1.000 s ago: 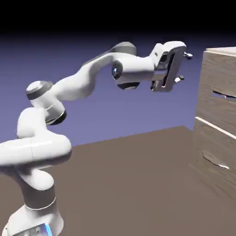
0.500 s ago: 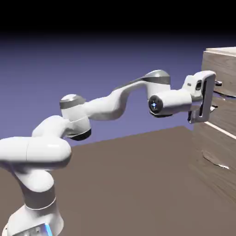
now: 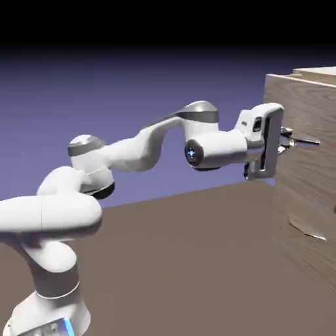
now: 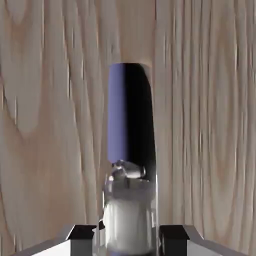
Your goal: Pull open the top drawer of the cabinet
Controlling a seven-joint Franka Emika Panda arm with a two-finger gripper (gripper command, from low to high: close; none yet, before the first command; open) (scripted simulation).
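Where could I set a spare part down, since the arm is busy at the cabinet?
The table is bare between the robot's base and the cabinet. It is crowded at the top drawer, where the gripper grips the handle.

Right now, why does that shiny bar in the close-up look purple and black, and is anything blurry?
Hand view: the top drawer's handle mirrors the violet backdrop on one side and darkness on the other, with a bright glint lower down; the wood grain looks blurry. Exterior view: evenly lit, black band on top, the tool crisp.
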